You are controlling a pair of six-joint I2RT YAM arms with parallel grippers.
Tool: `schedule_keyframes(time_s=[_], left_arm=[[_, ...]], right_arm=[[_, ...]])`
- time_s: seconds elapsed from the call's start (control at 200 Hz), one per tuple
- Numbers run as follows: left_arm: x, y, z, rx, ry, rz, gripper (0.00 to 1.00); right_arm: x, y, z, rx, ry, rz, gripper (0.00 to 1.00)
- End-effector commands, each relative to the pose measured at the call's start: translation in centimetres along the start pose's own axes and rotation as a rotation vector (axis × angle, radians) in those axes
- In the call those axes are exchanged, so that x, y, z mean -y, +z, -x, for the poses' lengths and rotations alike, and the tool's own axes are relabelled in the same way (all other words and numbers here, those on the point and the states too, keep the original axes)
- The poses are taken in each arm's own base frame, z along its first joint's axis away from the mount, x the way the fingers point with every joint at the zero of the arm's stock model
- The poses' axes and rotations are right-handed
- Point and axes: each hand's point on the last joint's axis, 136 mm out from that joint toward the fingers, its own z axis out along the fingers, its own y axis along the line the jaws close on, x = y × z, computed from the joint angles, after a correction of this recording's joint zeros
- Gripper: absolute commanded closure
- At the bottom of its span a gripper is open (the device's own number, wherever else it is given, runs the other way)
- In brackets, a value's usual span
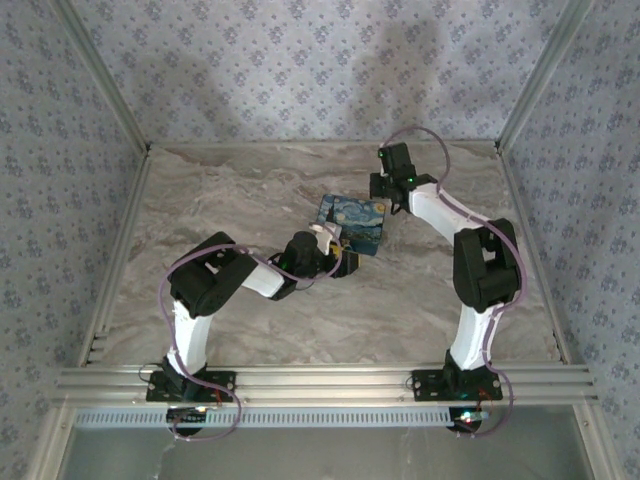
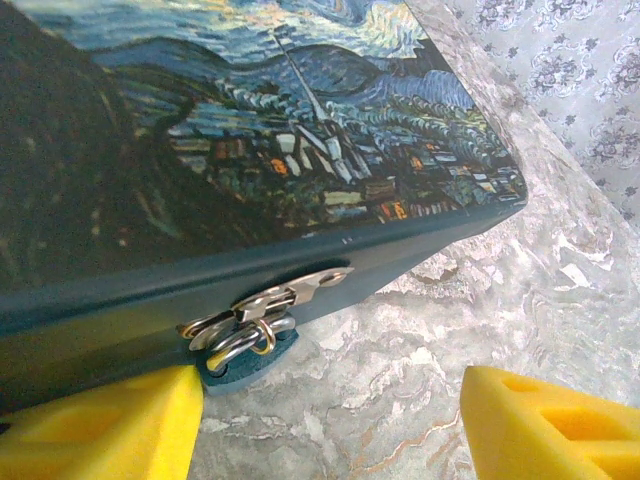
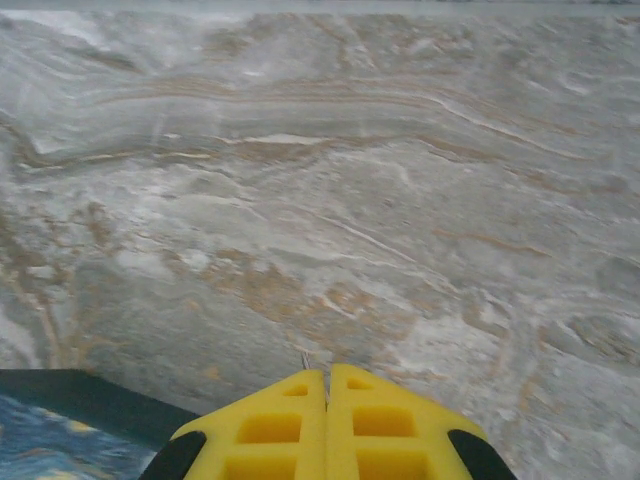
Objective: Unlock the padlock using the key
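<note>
While the left claw [image 2: 330, 425] is hovering released before the box [image 2: 300, 120], it is framing the latch [image 2: 285, 295] where the padlock [image 2: 243, 345] is hanging, partly hidden. Steadying that lock is looking like the next move. Farther off, the right claw [image 3: 327, 385] is clenching what may be the key [image 3: 305, 358], barely showing.

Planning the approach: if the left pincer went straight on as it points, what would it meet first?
The left pincer would likely meet the metal latch on the painted box's front; depth is unclear.

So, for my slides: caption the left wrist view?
Yellow fingers, spread wide, face the painted box's metal latch.
</note>
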Motion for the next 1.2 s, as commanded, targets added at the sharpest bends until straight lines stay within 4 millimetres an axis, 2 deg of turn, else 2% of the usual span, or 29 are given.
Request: schedule_keyframes(time_s=[0.0,0.205,0.455,0.809,0.984,1.194], left_arm=[[-2.1,-0.2,-2.1,-0.047,-0.031,0.071,0.31],[-3.0,-0.7,-2.3,-0.031,0.0,0.155,0.29],[-2.4,-0.5,-2.7,-0.048,0.013,0.111,0.27],[-0.3,0.1,-2.8,-0.07,0.024,-0.005,0.27],[1.2,0.0,-2.4,-0.055,0.02,-0.098,0.33],[1.6,-0.1,-1.7,-0.02,0.001,-0.14,0.32]], right_arm=[[1.8,0.3,-2.7,-0.067,0.005,-0.084,1.0],[1.8,1.4,-4.8,-0.105,0.047,-0.089,1.0],[1.0,2.0,-5.5,-0.117,0.051,-0.055,1.0],[-0.3,2.6,-6.9,-0.141,0.049,-0.021,1.0],[-0.8,2.8,-7.2,-0.143,0.053,-0.009,1.0],[-1.1,2.8,-7.3,-0.142,0.051,-0.005,1.0]])
